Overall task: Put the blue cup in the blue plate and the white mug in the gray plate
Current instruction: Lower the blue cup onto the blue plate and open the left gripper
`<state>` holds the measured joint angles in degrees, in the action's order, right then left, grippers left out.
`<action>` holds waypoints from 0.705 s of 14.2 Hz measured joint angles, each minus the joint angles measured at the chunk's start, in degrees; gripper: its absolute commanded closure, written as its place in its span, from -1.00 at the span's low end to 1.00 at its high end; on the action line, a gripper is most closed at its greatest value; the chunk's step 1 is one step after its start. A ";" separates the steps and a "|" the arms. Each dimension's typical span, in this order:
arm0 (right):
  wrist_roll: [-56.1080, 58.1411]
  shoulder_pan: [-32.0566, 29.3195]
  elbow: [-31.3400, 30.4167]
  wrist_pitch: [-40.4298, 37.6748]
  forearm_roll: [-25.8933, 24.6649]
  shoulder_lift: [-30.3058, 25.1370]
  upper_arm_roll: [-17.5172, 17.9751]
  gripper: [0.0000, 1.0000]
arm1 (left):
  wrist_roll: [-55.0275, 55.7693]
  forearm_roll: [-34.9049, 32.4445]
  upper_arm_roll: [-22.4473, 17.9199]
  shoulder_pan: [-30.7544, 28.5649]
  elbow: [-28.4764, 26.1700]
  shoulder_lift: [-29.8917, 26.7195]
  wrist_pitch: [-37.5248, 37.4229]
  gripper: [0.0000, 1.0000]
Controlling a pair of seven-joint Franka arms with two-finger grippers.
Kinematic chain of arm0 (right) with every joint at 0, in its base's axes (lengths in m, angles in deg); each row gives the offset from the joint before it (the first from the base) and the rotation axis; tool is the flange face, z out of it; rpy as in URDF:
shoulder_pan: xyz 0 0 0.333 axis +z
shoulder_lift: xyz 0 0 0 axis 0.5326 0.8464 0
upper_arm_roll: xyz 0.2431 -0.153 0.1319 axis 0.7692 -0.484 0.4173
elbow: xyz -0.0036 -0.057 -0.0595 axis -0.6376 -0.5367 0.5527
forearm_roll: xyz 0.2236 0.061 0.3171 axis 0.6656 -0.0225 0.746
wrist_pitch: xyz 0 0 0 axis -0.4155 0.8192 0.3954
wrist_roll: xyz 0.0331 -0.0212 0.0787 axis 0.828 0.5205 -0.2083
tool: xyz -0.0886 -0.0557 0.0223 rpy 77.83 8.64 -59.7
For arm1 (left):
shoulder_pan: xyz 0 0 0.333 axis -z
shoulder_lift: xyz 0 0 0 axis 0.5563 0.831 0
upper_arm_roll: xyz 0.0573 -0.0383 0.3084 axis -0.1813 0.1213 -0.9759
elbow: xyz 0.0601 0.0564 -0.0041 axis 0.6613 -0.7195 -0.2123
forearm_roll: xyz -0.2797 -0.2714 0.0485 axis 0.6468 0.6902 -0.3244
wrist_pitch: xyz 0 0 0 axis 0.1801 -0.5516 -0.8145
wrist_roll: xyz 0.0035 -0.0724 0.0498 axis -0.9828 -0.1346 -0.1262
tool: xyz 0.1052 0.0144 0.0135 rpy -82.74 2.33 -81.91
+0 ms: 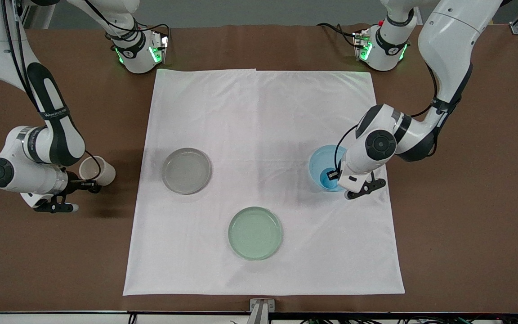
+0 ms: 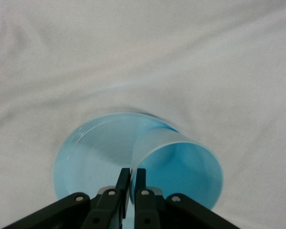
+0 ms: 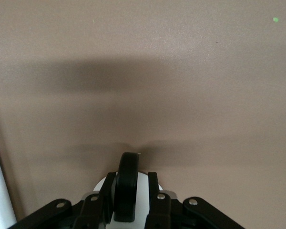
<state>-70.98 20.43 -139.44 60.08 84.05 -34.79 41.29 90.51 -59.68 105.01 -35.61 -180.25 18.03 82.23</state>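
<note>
Glossy translucent plastic blue plate lies on wrinkled matt white cloth over brown table.

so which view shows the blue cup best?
Left wrist view: the blue cup sits low in it, rim pinched by the left gripper over the blue plate. Front view: the arm hides part of it. Right wrist view: none of it.

The right tool stands open around the white mug's dark handle over the brown table.
</note>
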 measured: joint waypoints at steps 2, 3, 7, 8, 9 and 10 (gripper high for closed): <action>0.00 0.00 0.01 0.24 0.00 0.00 0.01 0.35 | 0.09 0.00 -0.01 -0.18 0.07 0.00 -0.09 0.40; 0.00 0.00 0.02 0.47 0.00 0.00 0.02 0.35 | 0.09 0.00 -0.01 -0.25 0.07 0.00 -0.21 0.08; 0.00 0.00 0.12 1.71 -0.01 0.00 0.02 0.35 | 0.11 0.00 -0.01 -0.41 0.27 -0.01 -0.72 -1.00; 0.00 0.00 0.14 1.92 -0.01 0.00 0.02 0.35 | 0.11 0.00 -0.01 -0.50 0.72 -0.08 -0.97 -1.00; 0.00 0.00 0.15 2.07 -0.01 0.00 0.02 0.35 | 0.11 0.00 -0.01 -0.61 1.72 -0.29 -2.18 -1.00; 0.00 0.00 0.16 2.11 -0.01 0.00 0.02 0.39 | 0.11 0.00 0.00 -0.74 3.57 -0.63 -4.80 -1.00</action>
<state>-70.98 20.43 -139.28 62.19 84.05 -34.79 41.32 90.63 -59.68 105.01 -36.35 -176.69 17.39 77.44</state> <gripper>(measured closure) 0.670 0.238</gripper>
